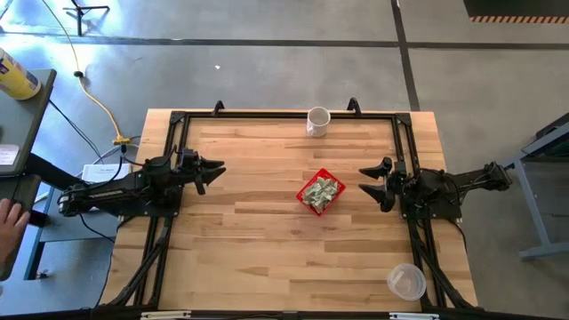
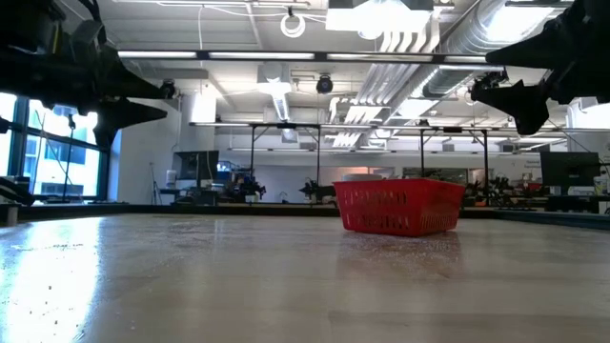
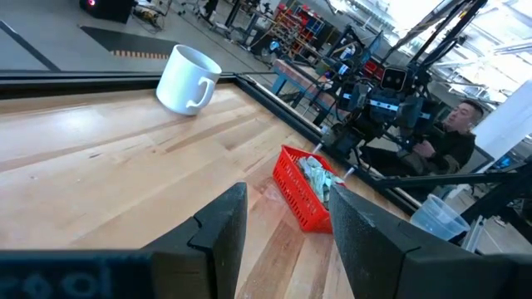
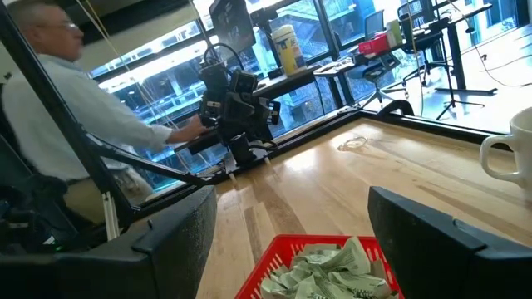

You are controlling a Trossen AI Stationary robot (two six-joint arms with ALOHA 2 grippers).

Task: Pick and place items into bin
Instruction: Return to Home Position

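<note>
The red basket (image 1: 320,192) stands on its base near the table's middle, turned diamond-wise, with crumpled pale green-and-white paper pieces (image 1: 320,191) piled inside. It also shows in the low view (image 2: 398,208), the left wrist view (image 3: 302,193) and the right wrist view (image 4: 320,270), where the papers (image 4: 328,270) fill it. My left gripper (image 1: 216,171) hovers open above the table's left part, well clear of the basket. My right gripper (image 1: 372,182) hovers open just right of the basket, holding nothing.
A white mug (image 1: 317,122) stands near the far edge and a clear plastic cup (image 1: 406,282) near the right near corner. A black frame (image 1: 267,114) runs along the table's far and side edges. A person's hand (image 1: 9,222) shows beyond the left edge.
</note>
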